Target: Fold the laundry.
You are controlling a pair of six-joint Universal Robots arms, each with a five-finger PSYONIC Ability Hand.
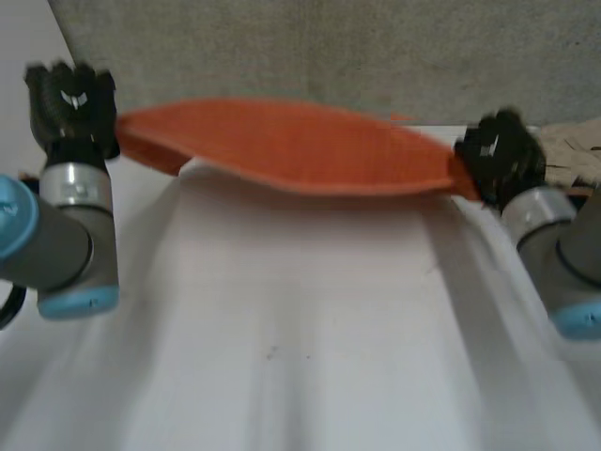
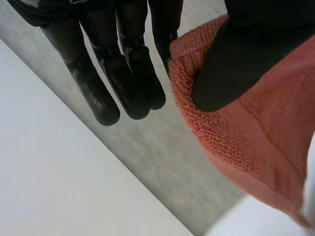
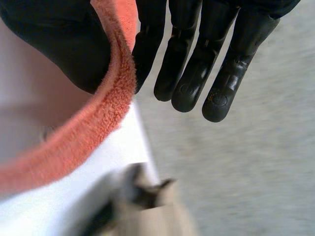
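Clamping the left hand [image 2: 231, 59] on one end of the orange towel [image 2: 266, 132]: pressing the thumb onto the looped pile just inside the hem, backing it with the nearest finger behind the cloth, with the other fingers [image 2: 123, 83] straight and free beside it. Clamping the right hand [image 3: 59, 44] on the opposite end in much the same way: trapping the thick hem between the thumb and the nearest of the fingers [image 3: 197, 73], those fingers nearly straight and pointing out past the cloth.

Holding both hands raised at the far side of the white table [image 1: 282, 329], well apart, one at each end of the towel. Stretching the towel between them as a long band, bellying slightly in the middle, hanging along the table's far edge; not being able to tell whether touching the tabletop there.

Looking beyond the towel onto grey carpet [image 1: 329, 47] behind the table. Also taking in a crumpled beige thing [image 1: 575, 143] just beyond the right hand, near the table's far right corner.
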